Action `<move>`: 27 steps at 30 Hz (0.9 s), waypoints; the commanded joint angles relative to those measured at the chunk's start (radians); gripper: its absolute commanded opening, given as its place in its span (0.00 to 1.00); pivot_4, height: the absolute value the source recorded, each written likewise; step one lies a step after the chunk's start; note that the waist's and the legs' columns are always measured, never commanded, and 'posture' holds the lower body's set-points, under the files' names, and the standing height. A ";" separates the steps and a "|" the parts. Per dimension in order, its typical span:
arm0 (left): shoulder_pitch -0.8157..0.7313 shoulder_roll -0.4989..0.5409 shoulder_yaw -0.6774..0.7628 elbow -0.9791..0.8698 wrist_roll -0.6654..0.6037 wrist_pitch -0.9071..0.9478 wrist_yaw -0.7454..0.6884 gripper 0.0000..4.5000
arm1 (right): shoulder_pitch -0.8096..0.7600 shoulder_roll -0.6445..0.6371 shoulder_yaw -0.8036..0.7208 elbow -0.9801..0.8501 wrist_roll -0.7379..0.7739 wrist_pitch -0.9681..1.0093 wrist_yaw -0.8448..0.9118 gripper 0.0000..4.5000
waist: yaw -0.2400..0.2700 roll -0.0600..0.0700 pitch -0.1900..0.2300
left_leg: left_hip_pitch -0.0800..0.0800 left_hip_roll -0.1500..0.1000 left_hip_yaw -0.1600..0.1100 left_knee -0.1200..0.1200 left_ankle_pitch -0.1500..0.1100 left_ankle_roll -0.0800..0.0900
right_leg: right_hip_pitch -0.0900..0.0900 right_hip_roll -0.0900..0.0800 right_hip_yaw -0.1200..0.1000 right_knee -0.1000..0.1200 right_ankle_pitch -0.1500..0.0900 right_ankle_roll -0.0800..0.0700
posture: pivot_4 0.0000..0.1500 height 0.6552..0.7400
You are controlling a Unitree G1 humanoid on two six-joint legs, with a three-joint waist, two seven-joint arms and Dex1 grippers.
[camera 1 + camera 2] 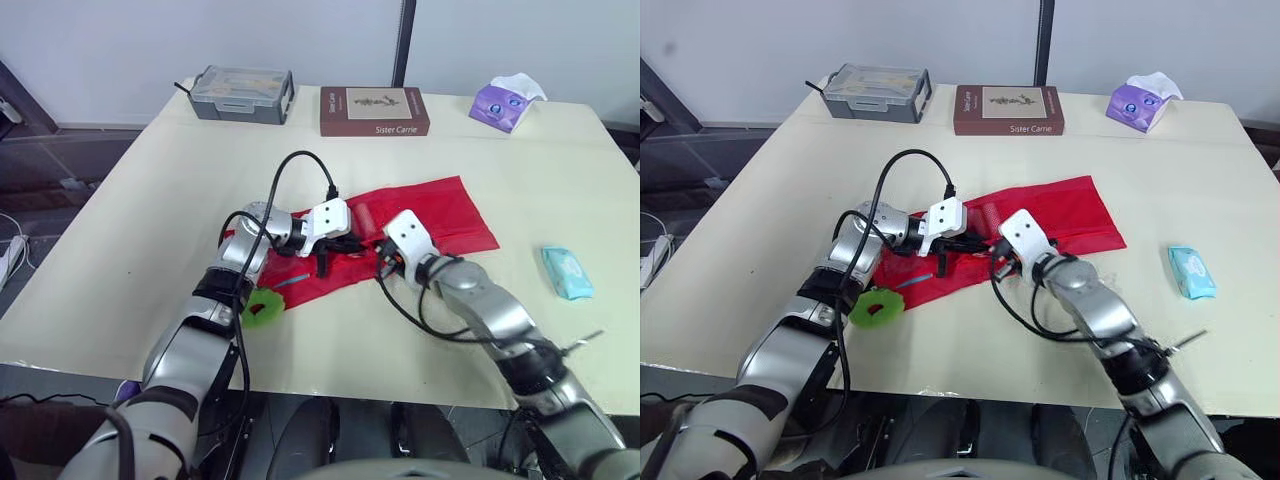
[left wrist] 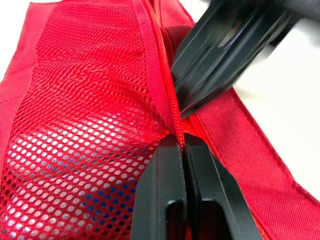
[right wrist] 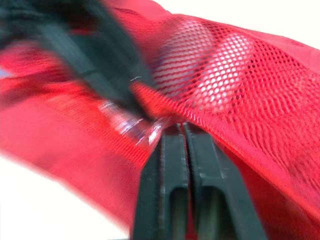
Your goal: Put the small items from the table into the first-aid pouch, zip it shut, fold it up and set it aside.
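The red first-aid pouch (image 1: 430, 215) lies unfolded mid-table. My left gripper (image 1: 338, 249) and right gripper (image 1: 380, 266) meet over its middle. In the left wrist view, the left gripper (image 2: 182, 143) is shut on the zipper seam (image 2: 165, 85) beside the mesh pocket (image 2: 80, 110), with the right gripper's blurred fingers (image 2: 225, 45) just beyond. In the right wrist view, the right gripper (image 3: 181, 131) is shut on the pouch edge by some shiny clear plastic (image 3: 131, 130). A green ring-shaped item (image 1: 263, 306) and a teal packet (image 1: 567, 271) lie loose on the table.
At the table's far edge stand a grey case (image 1: 242, 94), a brown book (image 1: 373, 111) and a purple tissue pack (image 1: 507, 101). My left arm's black cable (image 1: 285, 175) loops above the pouch. A small blue item (image 1: 291, 281) rests on the pouch's near-left corner.
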 commanded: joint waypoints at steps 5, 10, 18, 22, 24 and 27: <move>-0.181 0.064 -0.005 0.306 0.040 -0.392 -0.177 0.00 | 0.375 -0.230 -0.495 -0.536 0.282 0.011 0.199 0.87 | -0.007 0.000 0.000 | 0.001 0.001 0.000 0.000 0.000 0.000 | 0.000 0.001 0.000 0.000 0.000 0.000 | 1.00 1.00; -0.303 0.101 -0.059 0.507 0.172 -0.593 -0.123 0.00 | 0.639 -0.258 -0.806 -0.642 0.309 -0.094 0.299 0.98 | -0.003 -0.002 0.001 | 0.000 0.001 0.000 0.000 0.000 0.000 | 0.001 0.001 0.000 0.000 0.000 0.000 | 1.00 1.00; -0.384 0.113 -0.151 0.606 0.396 -0.684 0.145 0.00 | 0.790 -0.308 -1.082 -0.595 0.565 -0.058 0.387 0.98 | 0.007 -0.004 0.001 | 0.001 0.001 0.001 0.000 0.000 0.000 | 0.002 0.000 0.000 -0.001 0.000 0.001 | 1.00 1.00; -0.386 0.118 -0.149 0.620 0.431 -0.669 0.220 0.00 | 0.793 -0.332 -1.109 -0.592 0.604 -0.075 0.394 0.98 | 0.008 -0.004 0.001 | 0.001 0.001 0.001 0.000 0.000 0.000 | 0.002 0.000 0.000 -0.001 0.000 0.001 | 1.00 1.00; -0.375 0.120 -0.108 0.625 0.397 -0.639 0.206 0.00 | 0.789 -0.343 -1.108 -0.593 0.622 -0.081 0.393 0.98 | 0.008 -0.004 0.001 | 0.001 0.001 0.001 0.000 0.000 0.000 | 0.002 0.000 0.000 -0.001 0.000 0.001 | 1.00 1.00; -0.358 0.116 -0.047 0.623 0.333 -0.617 0.129 0.00 | 0.780 -0.358 -1.090 -0.584 0.611 -0.087 0.385 0.98 | 0.007 -0.004 0.001 | 0.001 0.001 0.001 0.000 0.000 0.000 | 0.001 0.000 0.000 0.000 0.000 0.001 | 1.00 1.00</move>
